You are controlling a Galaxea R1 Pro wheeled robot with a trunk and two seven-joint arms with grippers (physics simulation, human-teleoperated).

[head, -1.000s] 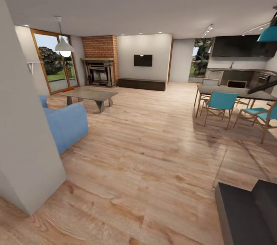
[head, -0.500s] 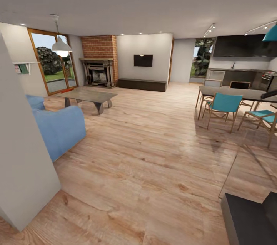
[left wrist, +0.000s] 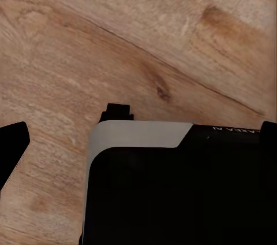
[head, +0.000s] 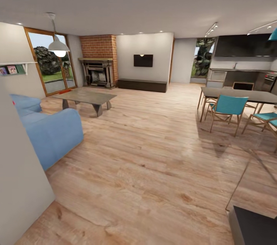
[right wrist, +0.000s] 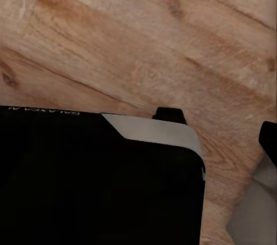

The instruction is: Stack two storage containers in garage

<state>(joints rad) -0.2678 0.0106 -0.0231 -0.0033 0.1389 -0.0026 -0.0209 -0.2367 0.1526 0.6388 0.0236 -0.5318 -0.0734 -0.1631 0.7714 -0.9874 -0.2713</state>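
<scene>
Sofa (head: 50,133) left, glass-topped table (head: 86,96) beyond, plank floor (head: 154,152)

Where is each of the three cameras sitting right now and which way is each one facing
Head view: on the robot's head, facing across the living room toward the brick fireplace, blue sofa and dining table.
Left wrist view: near the left arm's end, facing down at the wood-plank floor; the robot's dark body shows.
Right wrist view: near the right arm's end, facing down at the floor; the dark body shows too.
Shared: both wrist views show plank floor and the robot's body.
</scene>
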